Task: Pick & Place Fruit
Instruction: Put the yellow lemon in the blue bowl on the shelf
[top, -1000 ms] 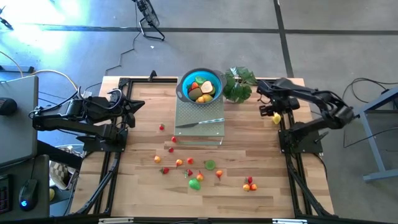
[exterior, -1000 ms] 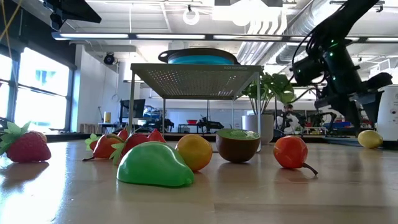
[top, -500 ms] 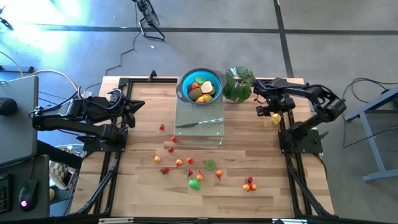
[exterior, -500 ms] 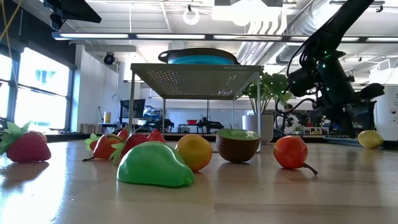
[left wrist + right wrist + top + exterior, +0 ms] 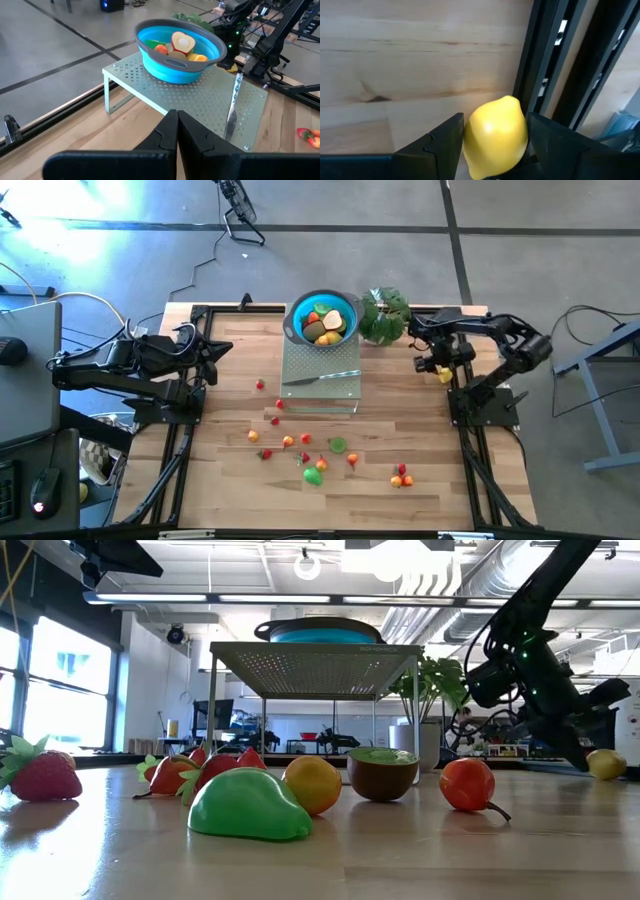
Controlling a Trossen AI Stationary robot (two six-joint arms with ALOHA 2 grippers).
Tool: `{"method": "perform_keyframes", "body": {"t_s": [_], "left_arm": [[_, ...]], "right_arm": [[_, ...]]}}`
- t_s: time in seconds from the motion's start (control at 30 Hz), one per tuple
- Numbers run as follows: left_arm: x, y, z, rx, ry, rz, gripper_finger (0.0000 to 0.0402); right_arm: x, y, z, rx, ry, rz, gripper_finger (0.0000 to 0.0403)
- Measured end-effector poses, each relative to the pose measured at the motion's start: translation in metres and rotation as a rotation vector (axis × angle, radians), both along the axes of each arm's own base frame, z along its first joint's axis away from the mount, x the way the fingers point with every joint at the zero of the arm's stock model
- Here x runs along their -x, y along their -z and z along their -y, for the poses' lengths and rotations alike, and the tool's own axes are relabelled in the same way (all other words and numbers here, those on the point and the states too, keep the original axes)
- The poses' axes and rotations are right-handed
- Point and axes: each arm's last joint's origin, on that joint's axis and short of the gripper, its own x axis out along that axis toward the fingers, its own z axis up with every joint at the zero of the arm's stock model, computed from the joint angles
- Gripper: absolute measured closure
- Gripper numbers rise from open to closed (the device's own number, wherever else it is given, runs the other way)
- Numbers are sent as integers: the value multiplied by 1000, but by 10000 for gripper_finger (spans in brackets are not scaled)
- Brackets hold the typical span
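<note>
Down at the right gripper [image 5: 492, 150], two dark fingers [image 5: 445, 142] bracket a yellow toy lemon [image 5: 496, 131], seemingly touching it, near the pale wooden table's [image 5: 400, 420] right edge. Left gripper [image 5: 176, 142] waits pinched shut at the left edge; polished concrete floor [image 5: 520, 230] surrounds.

You see a pale wooden table [image 5: 230, 470] with visible grain, a perforated matt metal rack [image 5: 210, 100], and a smooth, glossy plastic lemon [image 5: 496, 131].
</note>
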Motion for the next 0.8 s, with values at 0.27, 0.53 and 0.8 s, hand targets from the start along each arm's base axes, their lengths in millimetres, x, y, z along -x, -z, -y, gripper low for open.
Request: {"method": "perform_keyframes", "body": {"t_s": [0.27,0.53,0.8], "left_arm": [[0,0,0,0,0,0,398],[0,0,0,0,0,0,398],[0,0,0,0,0,-3,398]], "right_arm": [[3,10,-6,-18,23,43,190],[4,10,-8,-43,23,44,190],[5,10,-12,-107,25,58,169]]}}
